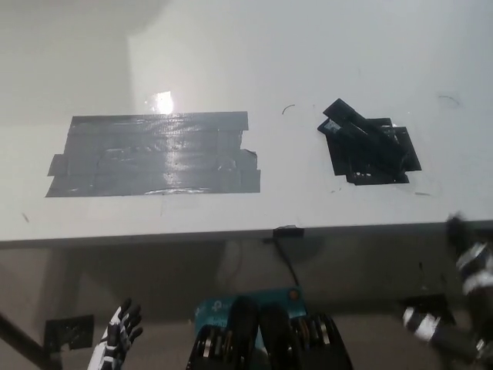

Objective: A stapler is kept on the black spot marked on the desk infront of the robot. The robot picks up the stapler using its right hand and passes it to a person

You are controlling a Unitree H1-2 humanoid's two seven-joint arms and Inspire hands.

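Note:
A black stapler (360,125) lies at a slant on the black tape spot (377,162), on the right part of the white desk (308,62). My black right hand (471,266) is at the picture's right edge, below the desk's front edge and to the lower right of the stapler. It is blurred, holds nothing, and its fingers point up and stand apart. My white left hand (119,333) rests low at the lower left, under the desk's level, with its fingers spread and nothing in it.
A large grey tape patch (154,154) covers the left middle of the desk. A small black tab (286,230) sits on the front edge with a cable hanging below it. A dark square (69,331) lies on the floor at lower left.

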